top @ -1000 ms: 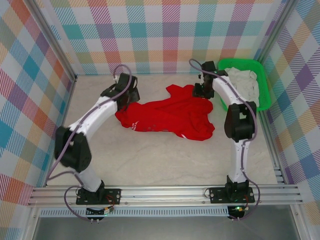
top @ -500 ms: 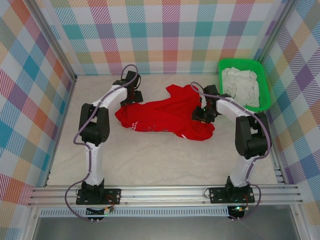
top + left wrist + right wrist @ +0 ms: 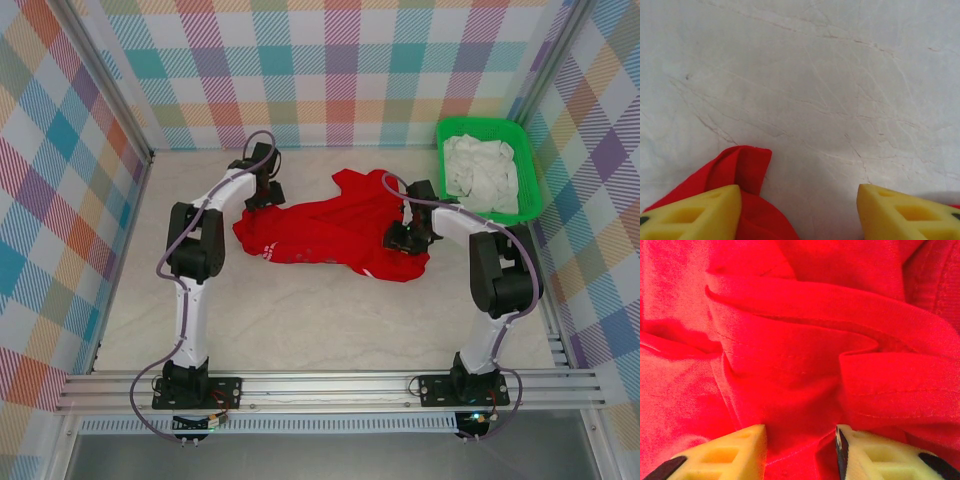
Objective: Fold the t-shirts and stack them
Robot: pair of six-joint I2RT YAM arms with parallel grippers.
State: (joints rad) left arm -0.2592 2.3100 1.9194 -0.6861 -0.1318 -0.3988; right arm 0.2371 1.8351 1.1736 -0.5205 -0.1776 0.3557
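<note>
A bright red t-shirt (image 3: 330, 235) lies crumpled in the middle of the table. My left gripper (image 3: 258, 195) is low at its back left edge, open. In the left wrist view (image 3: 800, 212) a red corner of the shirt (image 3: 742, 167) lies by the left finger (image 3: 695, 215), with bare table between the fingers. My right gripper (image 3: 402, 238) presses down on the shirt's right side. In the right wrist view (image 3: 800, 450) it is partly open, and a raised fold of red cloth (image 3: 800, 390) fills the gap between the fingers.
A green basket (image 3: 530, 175) holding white cloth (image 3: 480, 170) stands at the back right, close behind the right arm. Checked walls enclose the table on three sides. A metal rail (image 3: 330, 390) runs along the near edge.
The right gripper came forward from the shirt's back right corner onto its right side. The left arm's elbow sank while its gripper came down at the shirt's left edge. The shirt hardly shifted.
</note>
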